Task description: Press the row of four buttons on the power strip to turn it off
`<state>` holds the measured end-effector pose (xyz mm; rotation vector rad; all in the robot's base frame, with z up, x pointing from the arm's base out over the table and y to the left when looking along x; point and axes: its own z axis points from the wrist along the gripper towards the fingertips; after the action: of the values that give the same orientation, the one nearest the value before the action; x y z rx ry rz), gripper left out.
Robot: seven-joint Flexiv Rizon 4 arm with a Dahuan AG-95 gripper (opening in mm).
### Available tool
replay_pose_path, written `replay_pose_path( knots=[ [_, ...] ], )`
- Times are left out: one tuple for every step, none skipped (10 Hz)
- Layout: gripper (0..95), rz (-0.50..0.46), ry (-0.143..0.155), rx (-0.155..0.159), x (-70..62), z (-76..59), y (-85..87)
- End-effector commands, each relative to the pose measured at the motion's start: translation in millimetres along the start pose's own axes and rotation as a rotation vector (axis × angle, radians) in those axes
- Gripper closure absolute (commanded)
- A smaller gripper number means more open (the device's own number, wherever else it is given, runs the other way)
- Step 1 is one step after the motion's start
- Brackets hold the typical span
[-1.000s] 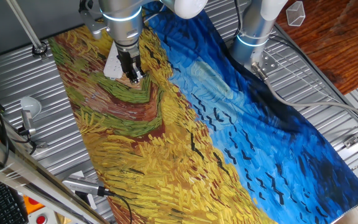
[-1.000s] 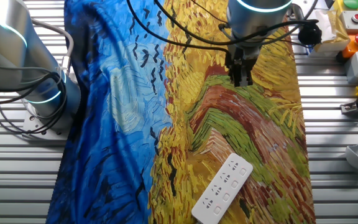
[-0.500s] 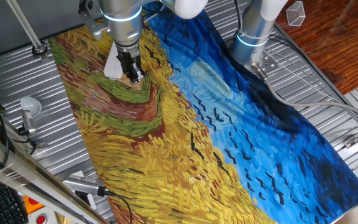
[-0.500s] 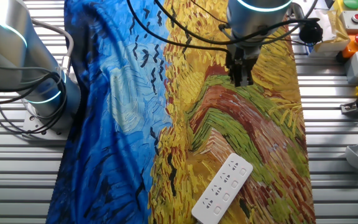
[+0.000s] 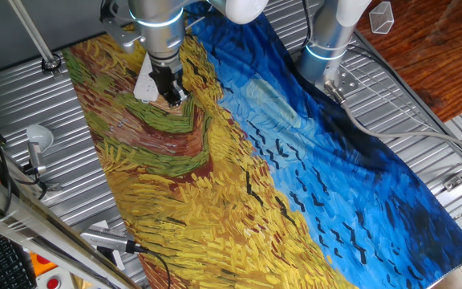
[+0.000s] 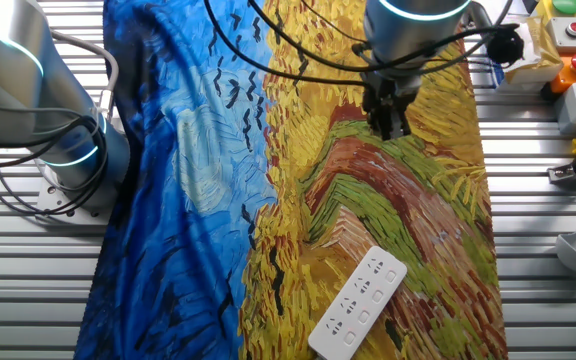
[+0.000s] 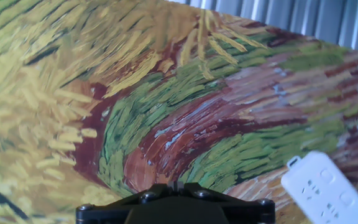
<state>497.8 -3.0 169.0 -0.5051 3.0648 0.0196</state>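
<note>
Jaws above the painted cloth, apart from the power strip

The power strip [image 6: 359,302] lies flat on the cloth-covered tabletop [image 6: 268,200], well apart from the gripper [image 6: 389,129]; the jaws are shut.

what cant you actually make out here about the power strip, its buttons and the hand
- Power strip: in one fixed view the arm hides most of it; the hand view's edge cuts it off.
- Row of four buttons: too small to tell on or off.
- Hand: fingertip gap too small and dark to read in the fixed views; the shut fingertips show in the hand view.
</note>
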Motion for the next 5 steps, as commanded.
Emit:
replay_pose_path(
  knots=[
    [95.0, -0.154, -0.007, -0.003, 5.3, 6.3, -12.4],
    [95.0, -0.206, -0.005, 0.0, 7.6, 9.8, -21.2],
    [95.0, -0.252, -0.004, 0.001, 9.1, 13.3, -32.0],
    [95.0, -0.284, -0.003, 0.003, 11.1, 16.0, -43.3],
    [95.0, -0.308, -0.004, 0.001, 13.5, 18.8, -54.4]
  ],
)
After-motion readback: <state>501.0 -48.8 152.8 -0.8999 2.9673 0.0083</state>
